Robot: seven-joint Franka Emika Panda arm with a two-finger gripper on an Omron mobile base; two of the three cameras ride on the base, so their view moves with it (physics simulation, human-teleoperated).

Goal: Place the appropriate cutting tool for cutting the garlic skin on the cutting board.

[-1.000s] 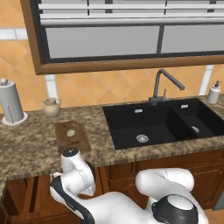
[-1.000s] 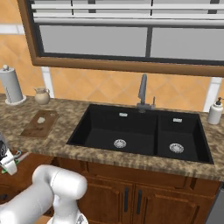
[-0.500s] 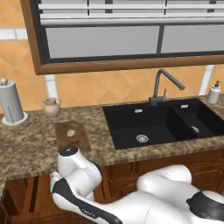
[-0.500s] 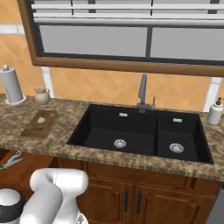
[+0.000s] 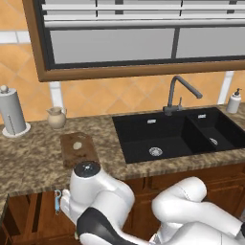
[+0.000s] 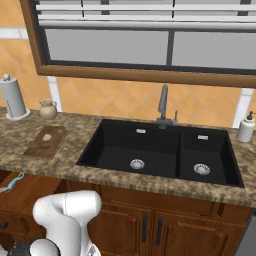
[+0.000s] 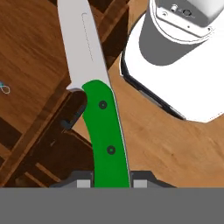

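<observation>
In the hand view my gripper (image 7: pixel 111 183) is shut on the cutting tool (image 7: pixel 105 131), a knife with a bright green handle. Its pale silver blade (image 7: pixel 81 43) points away from the hand, over brown wood. The dark fingertips (image 7: pixel 83 183) press the handle from both sides. The cutting board (image 5: pixel 79 149) lies on the granite counter left of the sink, with the small pale garlic (image 5: pixel 77 145) on it. From the right base view the cutting board (image 6: pixel 52 145) and the garlic (image 6: pixel 46 137) show at the left.
A light-blue peeler (image 5: pixel 57 201) lies low in front of the counter, the same peeler (image 6: pixel 12 182) at the left edge of the right base view. A paper towel roll (image 5: pixel 13 115), a small jug (image 5: pixel 56 117), the black sink (image 5: pixel 172 136), a faucet (image 5: pixel 178 93) and a soap bottle (image 5: pixel 233 101) are on the counter.
The arm has moved in both base views, and the hand that showed at the left edge of the right base view a second ago has dropped out of that picture.
</observation>
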